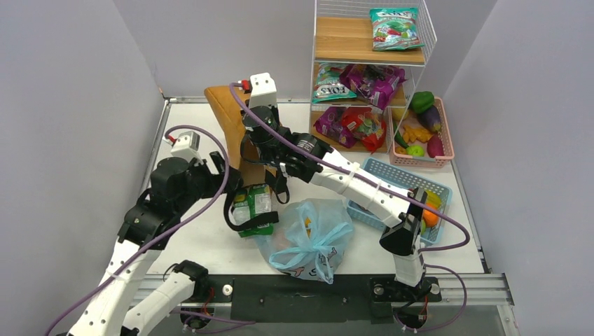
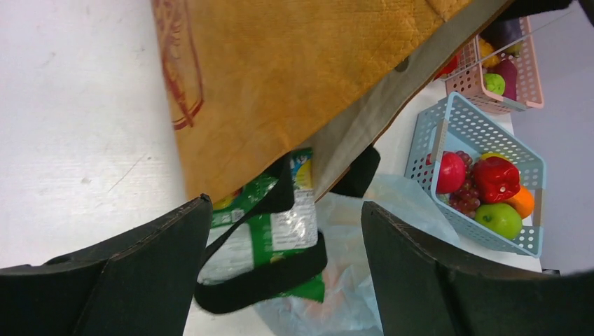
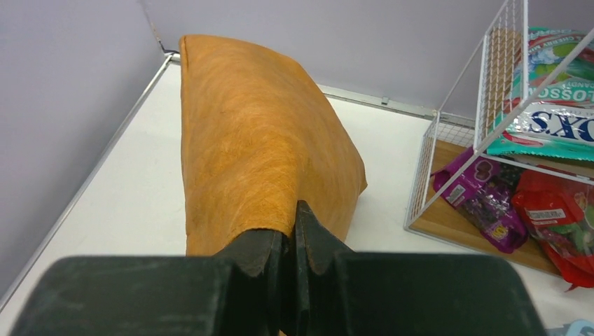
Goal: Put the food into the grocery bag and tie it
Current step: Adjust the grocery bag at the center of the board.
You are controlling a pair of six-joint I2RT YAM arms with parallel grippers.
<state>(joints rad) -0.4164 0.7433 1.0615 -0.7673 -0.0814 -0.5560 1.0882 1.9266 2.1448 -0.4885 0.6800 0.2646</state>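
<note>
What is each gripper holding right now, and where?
The right gripper pinches the orange tote by its near fabric edge; the left gripper is open, holding nothing.

Pale, perhaps lilac walls (image 1: pixel 63 84) around white table (image 1: pixel 189 115)

Light blue see-through grocery bag (image 1: pixel 312 231) with black cartoon print. Tan-orange tote (image 1: pixel 225 115), black straps (image 1: pixel 253 223). Pale blue holed basket (image 1: pixel 399 175), pink basket (image 1: pixel 447 138), green packet (image 1: pixel 253 203).

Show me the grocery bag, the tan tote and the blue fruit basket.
grocery bag (image 1: pixel 329 218), top view, its crinkled upper side.
tan tote (image 3: pixel 259 140), right wrist view, middle of its broad side.
blue fruit basket (image 2: pixel 468 117), left wrist view, perforated wall.
</note>
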